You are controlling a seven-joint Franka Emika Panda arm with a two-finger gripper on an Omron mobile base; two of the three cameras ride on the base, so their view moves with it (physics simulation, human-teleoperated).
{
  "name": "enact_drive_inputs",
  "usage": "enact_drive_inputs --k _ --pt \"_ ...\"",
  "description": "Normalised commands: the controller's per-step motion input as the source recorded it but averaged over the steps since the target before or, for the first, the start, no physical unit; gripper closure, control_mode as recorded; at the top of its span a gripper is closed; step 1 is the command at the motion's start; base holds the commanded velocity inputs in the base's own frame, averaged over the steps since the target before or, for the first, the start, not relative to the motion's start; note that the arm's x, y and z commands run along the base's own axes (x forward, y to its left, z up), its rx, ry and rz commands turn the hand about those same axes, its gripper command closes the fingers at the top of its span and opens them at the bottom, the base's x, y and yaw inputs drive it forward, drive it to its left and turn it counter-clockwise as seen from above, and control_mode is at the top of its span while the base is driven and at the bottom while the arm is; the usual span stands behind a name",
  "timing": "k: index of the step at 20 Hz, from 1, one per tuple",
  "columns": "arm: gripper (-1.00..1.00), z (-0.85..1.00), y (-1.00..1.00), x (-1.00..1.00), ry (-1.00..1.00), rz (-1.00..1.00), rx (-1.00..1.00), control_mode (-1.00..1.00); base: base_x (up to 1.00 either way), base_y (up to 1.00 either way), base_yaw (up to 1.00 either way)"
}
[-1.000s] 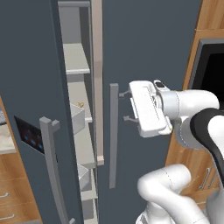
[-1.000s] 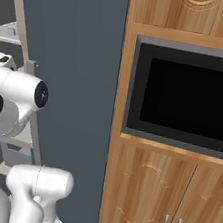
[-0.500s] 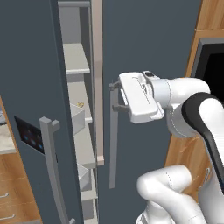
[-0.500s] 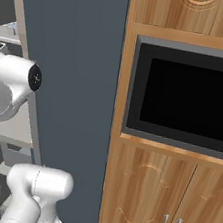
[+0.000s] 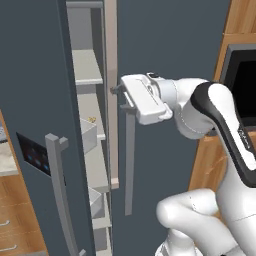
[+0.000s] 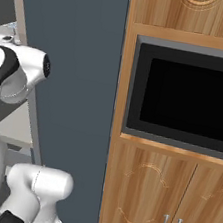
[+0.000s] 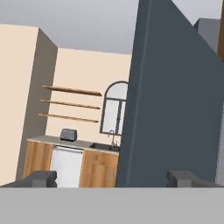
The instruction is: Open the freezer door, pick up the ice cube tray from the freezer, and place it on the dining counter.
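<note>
The freezer door (image 5: 30, 100), dark slate with a black lit panel and a grey bar handle (image 5: 61, 192), stands partly open at the left. Behind it the freezer (image 5: 87, 65) shows light grey shelves and white bins. My gripper (image 5: 120, 98) is open and empty, level with the top of the plain door's handle (image 5: 130, 165), its fingers pointing left at the gap between the doors. In the hand view the open gripper (image 7: 111, 178) faces a dark slate door face (image 7: 175, 109). The ice cube tray is hidden. The dining counter is out of view.
A small tan piece (image 5: 91, 119) lies on a freezer shelf. The plain grey door (image 6: 73, 77) and a wooden cabinet with a black oven (image 6: 191, 100) stand to the right. A marbled top over wooden drawers (image 5: 7, 167) shows at the far left.
My hand has swung left, from right of the plain door's handle to over its top, close to the gap between the doors. The jaws stayed open and the freezer door has not moved.
</note>
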Motion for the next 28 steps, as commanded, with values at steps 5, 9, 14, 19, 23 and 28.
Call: enact_drive_inputs --k 5,9,14,19,23,28 --pt "-1.0 0.02 0.38 0.1 0.06 0.04 0.0 -1.0 0.0 0.0 0.0" --pt "-1.0 0.0 0.51 0.03 0.07 0.0 0.0 -1.0 0.0 0.0 0.0" --pt "-1.0 0.0 0.29 0.06 0.03 0.0 0.0 -1.0 0.0 0.0 0.0" --pt "-1.0 0.04 0.11 0.23 0.0 0.0 0.0 -1.0 0.0 0.0 0.0" --pt "-1.0 0.07 0.07 0.24 0.0 0.0 0.0 -1.0 0.0 0.0 0.0" --pt "-1.0 0.01 0.28 0.12 0.0 0.0 0.0 -1.0 0.0 0.0 0.0"
